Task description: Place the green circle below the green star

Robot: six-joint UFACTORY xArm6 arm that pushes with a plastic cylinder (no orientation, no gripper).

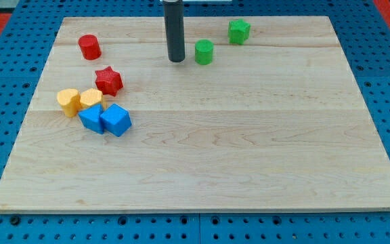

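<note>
Left to right on the desk [249,169]: two yellow blocks [68,102] [91,99] sitting touching, shapes hard to make out; red cylinder [89,47]; two blue blocks [92,118] [116,120] pressing together; red star [108,80]. My tip [176,60] is resting just left of the green circle [204,51], rod top cut off by the frame. Green star [239,31] is sitting up-right of the circle. Can't tell my gripper's state from this.
</note>
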